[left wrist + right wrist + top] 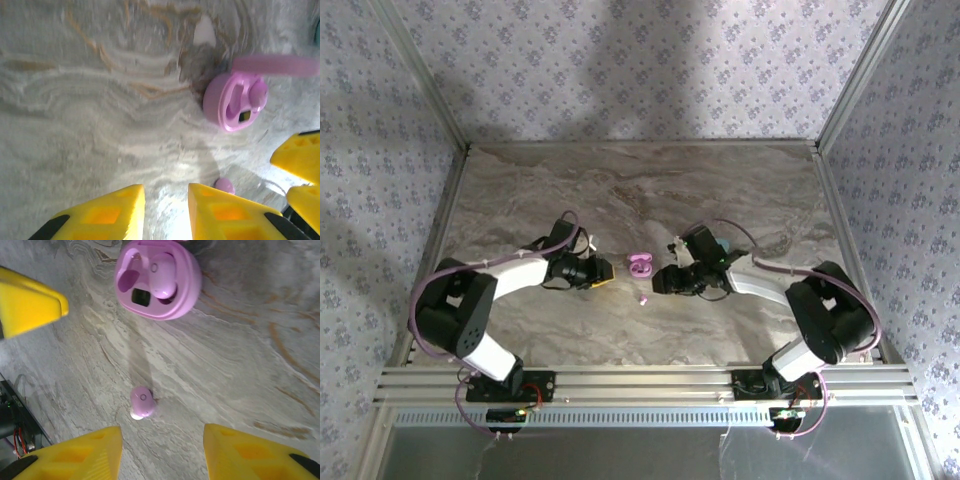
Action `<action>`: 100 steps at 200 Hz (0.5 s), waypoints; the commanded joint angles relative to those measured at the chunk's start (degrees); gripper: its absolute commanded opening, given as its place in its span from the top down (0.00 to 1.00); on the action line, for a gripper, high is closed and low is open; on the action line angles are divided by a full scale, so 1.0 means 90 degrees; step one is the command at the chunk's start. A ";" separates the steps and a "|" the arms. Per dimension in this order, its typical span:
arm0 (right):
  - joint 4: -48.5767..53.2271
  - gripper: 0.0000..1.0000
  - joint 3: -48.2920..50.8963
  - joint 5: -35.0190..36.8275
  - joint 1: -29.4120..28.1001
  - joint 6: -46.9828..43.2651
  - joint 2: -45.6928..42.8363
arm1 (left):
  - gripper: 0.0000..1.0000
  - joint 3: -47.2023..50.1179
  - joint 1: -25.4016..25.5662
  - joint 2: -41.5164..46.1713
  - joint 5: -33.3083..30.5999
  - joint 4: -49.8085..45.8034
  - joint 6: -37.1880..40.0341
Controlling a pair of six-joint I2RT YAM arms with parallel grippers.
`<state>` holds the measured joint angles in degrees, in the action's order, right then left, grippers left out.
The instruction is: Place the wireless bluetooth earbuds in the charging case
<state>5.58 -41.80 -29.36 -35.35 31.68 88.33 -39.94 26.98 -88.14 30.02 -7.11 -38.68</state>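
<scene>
Pincers: right pincer (162, 435) spread wide, nothing between its fingers; left pincer (165, 192) parted slightly, also empty. Just ahead of the right one, a loose pink earbud (142, 401) lies on the bench (240, 355): glossy, rounded, pale tip. Beyond it sits the pink case (157, 295), open, with a seated pink earbud (162, 280) in one socket and the other socket bare. Right wrist view resolves the sockets. From top external the case is a small pink blob, contents too small to tell.
</scene>
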 commanded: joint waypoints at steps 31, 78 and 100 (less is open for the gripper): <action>0.0402 0.58 -0.0672 -0.0023 -0.0299 -0.0247 0.0659 | 0.62 0.0517 0.0098 0.0530 -0.0279 0.0076 -0.0070; 0.0709 0.64 -0.1070 0.0222 -0.0500 -0.0411 0.1046 | 0.36 0.0717 0.0137 0.0720 -0.0375 0.0099 0.0015; 0.0851 0.65 -0.1232 0.0322 -0.0599 -0.0483 0.1195 | 0.28 0.0760 0.0132 0.0737 -0.0396 0.0124 0.0021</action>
<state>9.69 -50.41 -28.25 -39.70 29.12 97.43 -34.15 27.90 -82.81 27.59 -6.22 -38.96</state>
